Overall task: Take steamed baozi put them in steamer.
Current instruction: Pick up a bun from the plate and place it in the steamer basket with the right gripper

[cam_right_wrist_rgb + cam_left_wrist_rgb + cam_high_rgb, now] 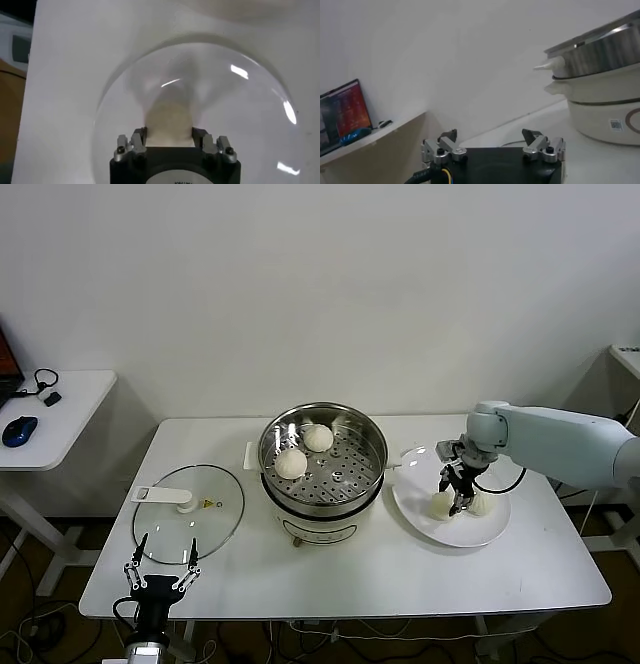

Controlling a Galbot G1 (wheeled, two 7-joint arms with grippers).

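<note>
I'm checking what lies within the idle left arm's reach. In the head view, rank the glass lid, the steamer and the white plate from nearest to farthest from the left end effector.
1. Glass lid, just behind the left end effector, on the table's left.
2. Steamer, at the table's middle.
3. White plate, far right, under the right end effector.

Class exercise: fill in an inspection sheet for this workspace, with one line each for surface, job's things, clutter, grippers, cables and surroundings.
Surface: white table.
Job's things: two baozi in the steamer; two on the white plate.
Clutter: glass lid lying flat left of the steamer.
Grippers: right gripper down on the plate, fingers around a baozi; left gripper open at the table's near edge.
Cables: some under the table.
Surroundings: side table with blue mouse, laptop; white wall.
</note>
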